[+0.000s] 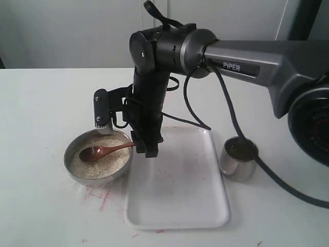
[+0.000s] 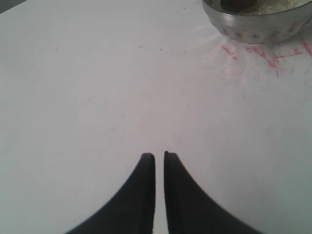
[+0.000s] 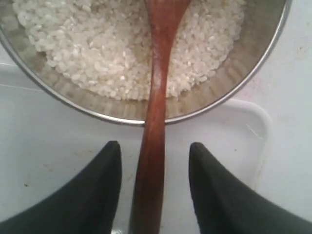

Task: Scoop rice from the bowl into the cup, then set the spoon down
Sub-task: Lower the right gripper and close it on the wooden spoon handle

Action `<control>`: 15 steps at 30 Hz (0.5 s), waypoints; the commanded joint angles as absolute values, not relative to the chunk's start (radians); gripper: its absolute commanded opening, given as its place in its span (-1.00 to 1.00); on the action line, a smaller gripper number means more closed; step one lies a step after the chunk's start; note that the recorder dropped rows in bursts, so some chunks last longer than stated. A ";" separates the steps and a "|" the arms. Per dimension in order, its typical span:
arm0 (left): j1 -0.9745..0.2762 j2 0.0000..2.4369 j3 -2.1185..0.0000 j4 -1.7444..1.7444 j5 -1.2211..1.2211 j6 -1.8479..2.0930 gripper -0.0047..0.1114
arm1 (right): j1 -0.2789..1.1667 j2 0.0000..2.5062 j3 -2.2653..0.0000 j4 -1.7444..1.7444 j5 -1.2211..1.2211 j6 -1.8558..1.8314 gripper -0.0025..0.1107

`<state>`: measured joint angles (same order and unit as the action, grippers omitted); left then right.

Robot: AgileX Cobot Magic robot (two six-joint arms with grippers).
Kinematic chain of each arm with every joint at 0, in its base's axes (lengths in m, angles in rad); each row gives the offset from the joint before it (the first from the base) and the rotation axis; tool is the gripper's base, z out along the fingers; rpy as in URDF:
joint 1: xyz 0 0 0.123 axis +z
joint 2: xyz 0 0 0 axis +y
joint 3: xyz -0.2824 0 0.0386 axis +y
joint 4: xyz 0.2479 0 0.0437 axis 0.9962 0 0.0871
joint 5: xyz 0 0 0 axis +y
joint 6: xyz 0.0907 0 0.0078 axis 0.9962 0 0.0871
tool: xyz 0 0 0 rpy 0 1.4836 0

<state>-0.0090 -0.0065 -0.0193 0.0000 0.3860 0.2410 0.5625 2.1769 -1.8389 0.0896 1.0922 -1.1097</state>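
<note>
My right tool (image 3: 155,146) hangs open at the steel bowl's (image 1: 95,180) right rim, fingers straddling the spoon (image 3: 157,92) handle with a gap each side, gripping nothing. The reddish-brown wooden spoon's scoop lies on off-white rice (image 3: 97,58). The bowl sits against a white tray's (image 1: 180,200) left edge; the steel cup (image 1: 239,159) stands clear, right of the tray. My left tool (image 2: 159,156), almost closed and empty, hovers over bare surface (image 2: 97,73) near the bowl and red marks (image 2: 273,56).

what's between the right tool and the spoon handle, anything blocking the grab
Nothing visible. The right tool is open, its jaws either side of the spoon handle, which lies bare across the bowl rim.
</note>
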 commanded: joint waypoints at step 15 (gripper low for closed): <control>-0.013 0.000 -0.010 -0.006 0.434 0.235 -0.67 | 0.563 2.178 -1.841 0.092 1.097 -1.094 -0.33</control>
